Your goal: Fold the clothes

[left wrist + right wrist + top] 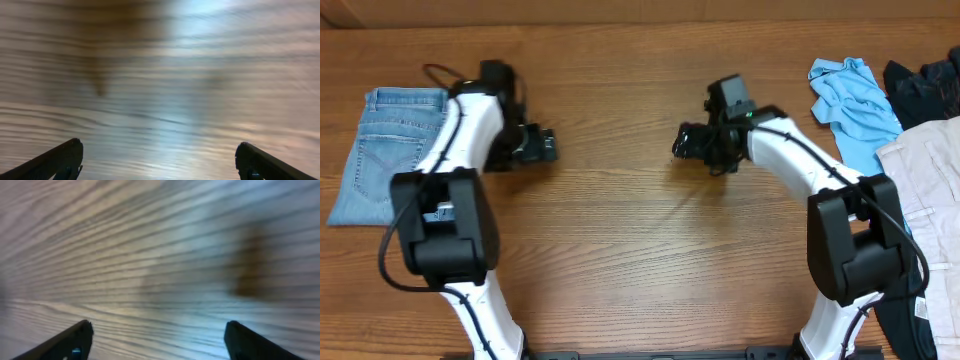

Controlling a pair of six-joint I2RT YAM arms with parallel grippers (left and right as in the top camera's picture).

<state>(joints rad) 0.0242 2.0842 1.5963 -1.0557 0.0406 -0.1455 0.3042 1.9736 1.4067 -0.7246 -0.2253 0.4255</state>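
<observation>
Facing each other over the table (pixel 620 260), your left gripper (pixel 548 146) and right gripper (pixel 678 143) both stand wide, holding nothing; the jeans (pixel 380 140) lie folded at your far left.

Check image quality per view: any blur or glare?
Overhead: moving arms blurred, but evenly lit, jeans crisp. Left wrist: table grain smeared by blur, pale glare patch at top centre. Right wrist: same streaky blur, bluish sheen low in the frame, dark smudge at right.
</observation>
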